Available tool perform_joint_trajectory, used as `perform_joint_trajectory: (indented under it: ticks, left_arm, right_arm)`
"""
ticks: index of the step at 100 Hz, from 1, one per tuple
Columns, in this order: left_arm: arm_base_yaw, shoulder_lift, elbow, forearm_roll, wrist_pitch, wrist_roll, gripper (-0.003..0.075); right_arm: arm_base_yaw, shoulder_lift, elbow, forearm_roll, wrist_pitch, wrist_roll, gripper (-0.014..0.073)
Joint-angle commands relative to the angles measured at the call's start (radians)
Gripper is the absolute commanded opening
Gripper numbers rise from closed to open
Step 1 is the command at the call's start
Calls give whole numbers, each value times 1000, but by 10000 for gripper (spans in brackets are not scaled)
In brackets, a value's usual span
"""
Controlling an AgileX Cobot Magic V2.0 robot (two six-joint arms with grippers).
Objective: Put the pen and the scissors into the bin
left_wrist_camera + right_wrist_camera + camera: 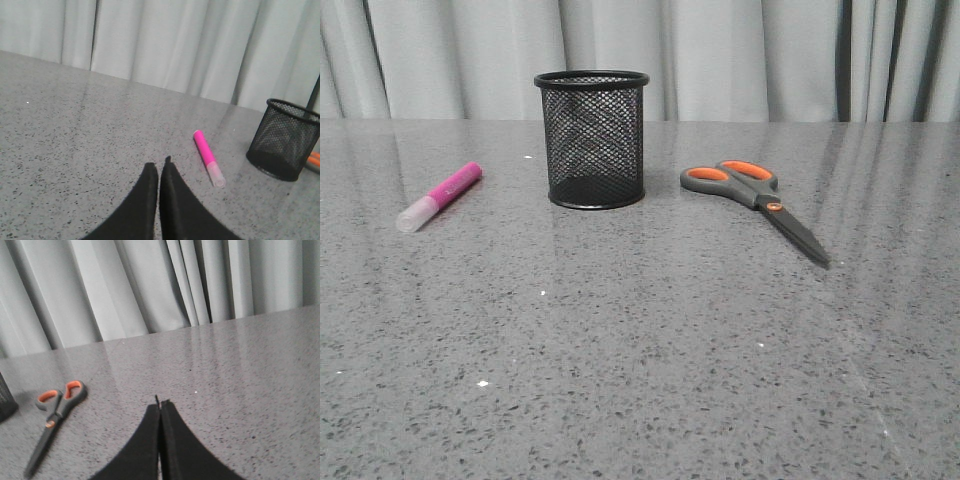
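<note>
The black mesh bin [592, 138] stands upright at the middle back of the grey table [640, 380]; nothing shows through its mesh. To its left lies the magenta pen [440, 196] with its whitish cap toward me. To its right lie the scissors [757, 200], closed, blades pointing near-right. Neither gripper shows in the front view. My left gripper [158, 166] is shut and empty, apart from the pen [208, 157] and bin [284, 138]. My right gripper [160, 405] is shut and empty, apart from the scissors [54, 416].
Grey curtains [720, 55] hang behind the table's far edge. The speckled tabletop [240, 390] stretches bare in front of the three objects. A sliver of the bin [6, 402] shows at the right wrist view's edge.
</note>
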Motion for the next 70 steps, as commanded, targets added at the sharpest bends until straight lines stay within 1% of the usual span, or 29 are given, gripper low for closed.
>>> perform_joint_trajectory:
  ticks: [1, 10, 14, 22, 31, 37, 53, 62, 70]
  left_arm:
    - [2, -27, 23, -93, -108, -8, -22]
    - [2, -27, 22, -233, -118, -8, -22]
    - [2, -27, 22, -286, -118, -8, -22]
    - [2, -27, 20, -354, -118, -8, -22]
    - [2, -27, 14, -412, -116, -8, -22]
    - [2, -27, 3, -415, -113, -8, -22]
    - [2, -24, -74, -398, -89, -1, -22]
    - [2, 1, -146, -350, -46, 4, -22]
    - [2, 45, -220, -271, 14, 5, -22]
  right_arm:
    - [-7, -17, 18, 68, -89, -1, -75]
    - [-7, -17, 18, 124, -92, 1, -75]
    - [-7, -17, 18, 168, -94, 5, -75]
    - [-7, -17, 18, 266, -101, 11, -75]
    - [-7, -17, 9, 286, -83, 11, -75]
    - [-7, -17, -7, 286, -45, 11, -74]
    - [-7, -9, -87, 286, 119, 11, -60]
    - [-7, 22, -140, 286, 181, 11, -60]
    - [-7, 74, -194, 279, 219, 4, -60]
